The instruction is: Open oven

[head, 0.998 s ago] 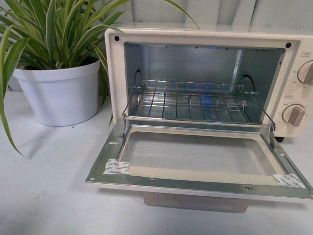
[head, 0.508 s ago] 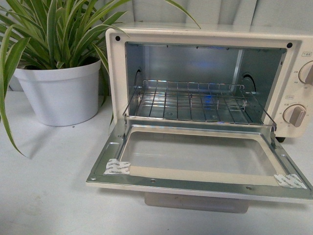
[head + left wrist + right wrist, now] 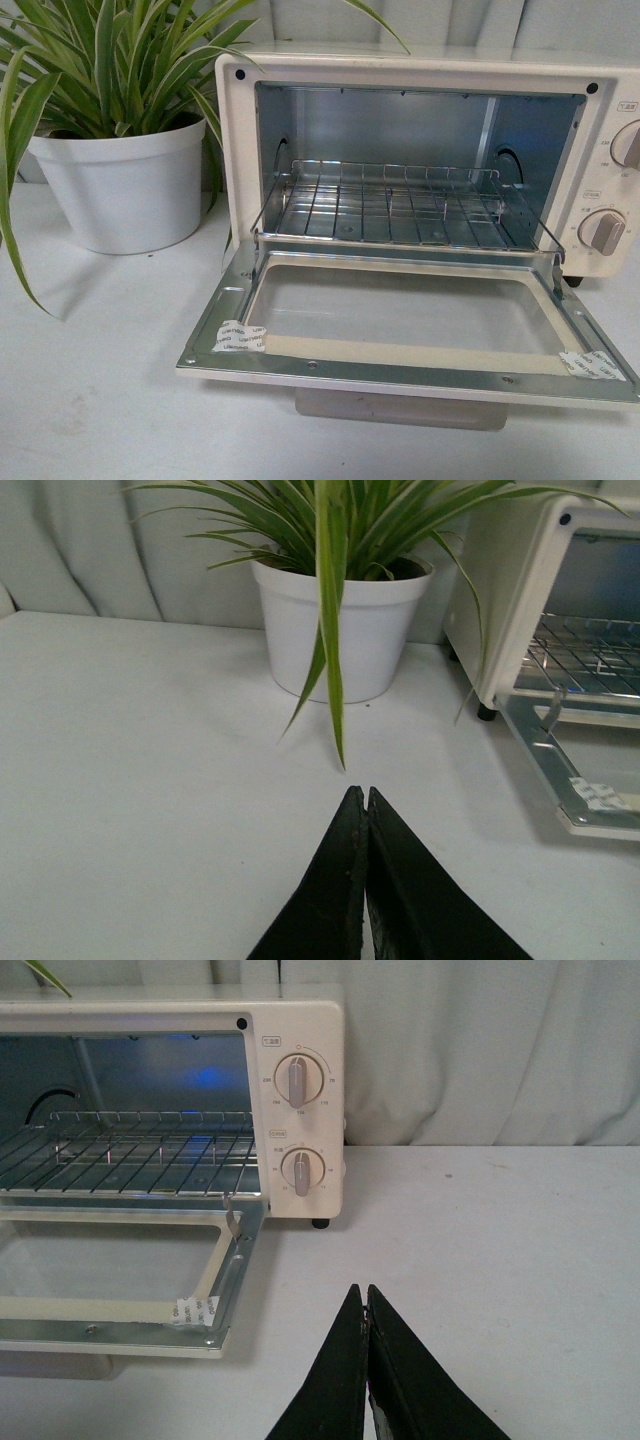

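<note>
Sitting on the white desk (image 3: 90, 400), beside a potted plant (image 3: 120, 150): oven (image 3: 420, 75) with door (image 3: 400, 370) lying fully down, wire rack (image 3: 400, 205) showing inside. Hovering over bare desk, both pressed together and holding nothing: left gripper (image 3: 362, 805) near the plant, right gripper (image 3: 364, 1300) by the knobs (image 3: 300, 1080).

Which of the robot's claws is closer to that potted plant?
Left. The left gripper, shut, hangs over the table right before the white plant pot. The right gripper, also shut, is past the oven on its knob side, only a leaf tip of the plant in view.
</note>
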### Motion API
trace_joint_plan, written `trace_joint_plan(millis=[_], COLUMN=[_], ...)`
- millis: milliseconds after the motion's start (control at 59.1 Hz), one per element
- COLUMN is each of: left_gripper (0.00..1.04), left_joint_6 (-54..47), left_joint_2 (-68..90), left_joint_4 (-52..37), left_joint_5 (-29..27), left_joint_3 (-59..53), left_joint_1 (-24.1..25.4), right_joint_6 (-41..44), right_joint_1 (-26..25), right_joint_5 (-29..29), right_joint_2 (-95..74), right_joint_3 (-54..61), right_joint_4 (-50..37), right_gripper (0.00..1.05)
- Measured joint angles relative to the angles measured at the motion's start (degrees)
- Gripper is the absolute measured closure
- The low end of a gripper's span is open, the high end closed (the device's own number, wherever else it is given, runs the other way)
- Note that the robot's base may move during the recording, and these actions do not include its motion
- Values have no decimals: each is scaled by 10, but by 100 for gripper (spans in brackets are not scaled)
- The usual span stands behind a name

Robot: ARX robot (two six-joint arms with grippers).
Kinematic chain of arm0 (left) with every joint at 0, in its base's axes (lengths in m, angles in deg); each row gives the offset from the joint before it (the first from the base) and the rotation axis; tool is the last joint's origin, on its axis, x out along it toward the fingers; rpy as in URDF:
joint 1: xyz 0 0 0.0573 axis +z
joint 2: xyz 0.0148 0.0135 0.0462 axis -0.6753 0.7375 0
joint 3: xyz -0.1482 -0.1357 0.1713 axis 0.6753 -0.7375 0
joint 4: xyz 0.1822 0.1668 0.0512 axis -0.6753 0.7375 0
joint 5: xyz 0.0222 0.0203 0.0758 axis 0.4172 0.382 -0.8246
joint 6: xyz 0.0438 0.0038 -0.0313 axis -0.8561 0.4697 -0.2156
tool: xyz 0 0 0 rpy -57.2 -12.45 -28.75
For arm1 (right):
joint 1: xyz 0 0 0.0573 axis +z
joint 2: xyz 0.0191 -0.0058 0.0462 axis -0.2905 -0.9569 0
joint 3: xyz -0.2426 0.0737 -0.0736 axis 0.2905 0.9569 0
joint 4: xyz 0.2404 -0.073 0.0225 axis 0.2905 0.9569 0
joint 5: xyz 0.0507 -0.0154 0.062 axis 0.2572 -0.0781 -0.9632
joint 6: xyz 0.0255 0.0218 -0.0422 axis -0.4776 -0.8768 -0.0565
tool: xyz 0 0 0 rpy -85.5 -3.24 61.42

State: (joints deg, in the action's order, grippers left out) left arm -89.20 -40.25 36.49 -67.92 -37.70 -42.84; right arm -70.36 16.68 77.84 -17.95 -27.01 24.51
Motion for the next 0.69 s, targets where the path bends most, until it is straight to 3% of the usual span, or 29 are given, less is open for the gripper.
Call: trace_joint_plan(millis=[372,406,694], left_gripper=[101,96,40], left_joint_6=[0,0,0], left_joint_2=[0,0,0], left_joint_4=[0,0,0], left_joint_5=[1,1,1], left_joint_3=[0,0,0], left_joint_1=[1,1,1], right_joint_6=[0,1,1], right_joint_1=[0,0,0], right_joint_5=[0,0,0], right_joint_2=[15,15,16], right_joint_3=[17,17,17], right_joint_4=[-1,-1,-1], right_gripper=[104,103,48])
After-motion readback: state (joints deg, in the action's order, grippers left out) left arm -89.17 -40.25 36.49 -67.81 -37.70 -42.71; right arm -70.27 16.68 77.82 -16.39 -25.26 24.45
